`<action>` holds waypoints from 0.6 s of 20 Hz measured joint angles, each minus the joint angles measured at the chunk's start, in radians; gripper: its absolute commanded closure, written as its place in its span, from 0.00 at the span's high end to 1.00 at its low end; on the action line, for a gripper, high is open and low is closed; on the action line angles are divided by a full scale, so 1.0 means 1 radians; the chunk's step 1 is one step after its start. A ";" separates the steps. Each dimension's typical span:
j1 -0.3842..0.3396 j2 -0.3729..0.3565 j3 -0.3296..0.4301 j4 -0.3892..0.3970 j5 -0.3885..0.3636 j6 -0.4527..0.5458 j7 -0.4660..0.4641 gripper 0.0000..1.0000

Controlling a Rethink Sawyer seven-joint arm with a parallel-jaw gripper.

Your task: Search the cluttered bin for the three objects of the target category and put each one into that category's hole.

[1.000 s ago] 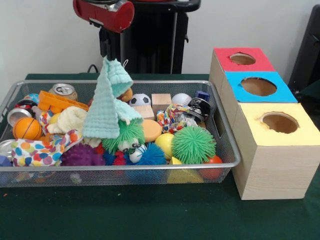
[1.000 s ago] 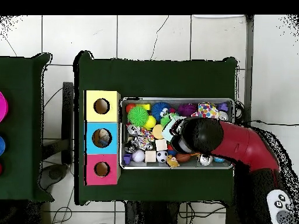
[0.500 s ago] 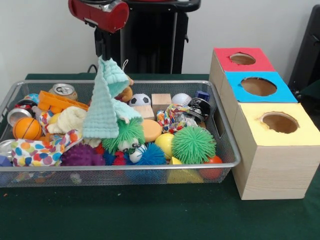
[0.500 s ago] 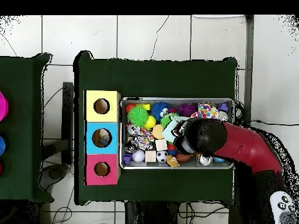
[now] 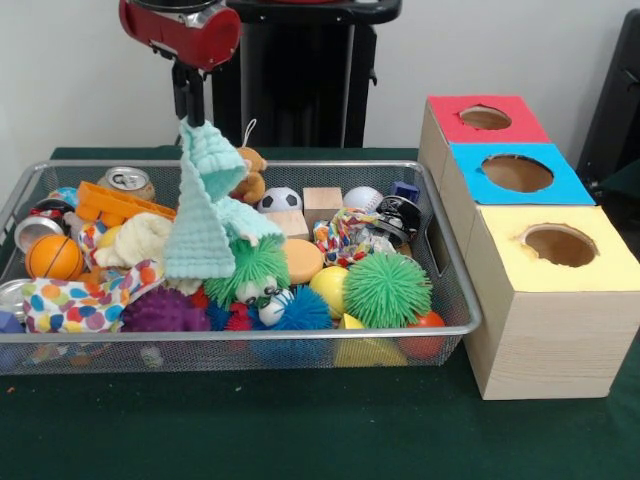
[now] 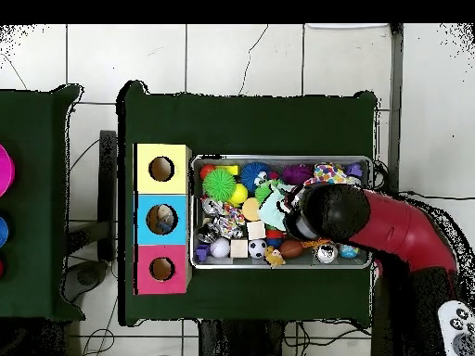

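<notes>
Since a second ago your gripper (image 5: 188, 112) has drifted toward the can side of the bin, dragging the mint-green cloth (image 5: 205, 205) with it, so the cloth's peak now stands closer to that side. You have the dark fingers (image 5: 187, 95) closed on the cloth's top corner; the rest of it hangs straight below them and its lower edge still lies on the toys in the wire bin (image 5: 455, 290). A small brown plush toy (image 5: 248, 172) now shows just beside the cloth, below and slightly box-side of your gripper. Directly under the hanging cloth sit a green spiky ball (image 5: 259, 266) and a blue spiky one (image 5: 300, 312). Farther off toward the boxes you see a larger green spiky ball (image 5: 387, 289), and well beyond it the wooden box (image 5: 545, 335) with yellow, blue and red tops, each with a round hole. Your red arm (image 6: 390, 232) reaches in over the bin's end farthest from the boxes in the overhead view, its wrist pointing straight down above the cloth.
</notes>
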 measured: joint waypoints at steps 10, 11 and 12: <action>-0.060 0.018 0.000 -0.061 0.000 0.000 0.000 0.00; -0.062 0.019 0.000 -0.065 0.000 0.001 0.000 0.00; -0.064 0.021 0.000 -0.068 0.000 0.001 0.000 0.00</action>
